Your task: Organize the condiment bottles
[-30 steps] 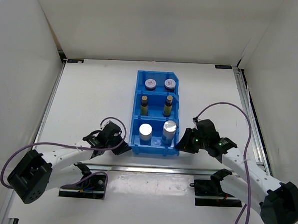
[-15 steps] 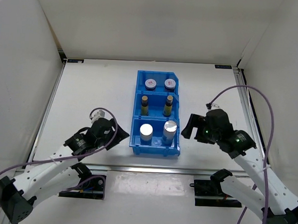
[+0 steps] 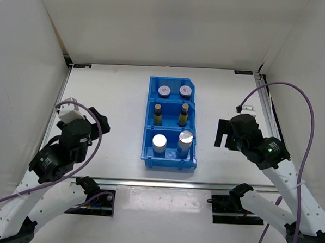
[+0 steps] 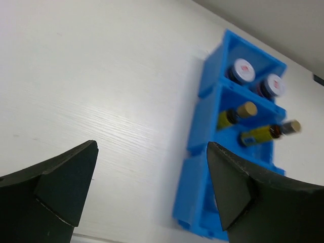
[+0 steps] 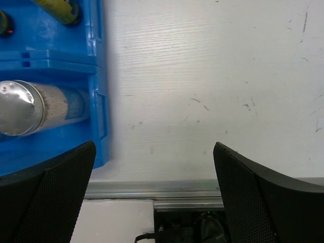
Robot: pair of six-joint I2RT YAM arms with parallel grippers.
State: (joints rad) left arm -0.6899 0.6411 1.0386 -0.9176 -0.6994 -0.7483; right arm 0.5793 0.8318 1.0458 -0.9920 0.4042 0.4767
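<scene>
The condiment bottles stand in pairs inside a blue bin (image 3: 148,116). Two squat jars (image 3: 164,90) fill the far compartment, two amber bottles (image 3: 157,114) the middle one, and two silver-topped cylinders (image 3: 159,142) the near one. My left gripper (image 3: 101,122) hangs open and empty well to the left of the bin. In the left wrist view the left gripper (image 4: 152,152) frames bare table, with the bin (image 4: 195,202) to its right. My right gripper (image 3: 220,134) is open and empty to the right of the bin. The right gripper (image 5: 154,149) has a silver-topped cylinder (image 5: 30,109) at its left.
A metal rail (image 3: 165,182) runs along the table's near edge, with the arm bases (image 3: 93,199) below it. White walls enclose the table at the left, right and back. A purple cable (image 3: 300,101) loops above the right arm.
Both grippers drew back from the near corners of the bin, left one leftward and right one rightward, and both opened. The bin and bottles stayed put.
</scene>
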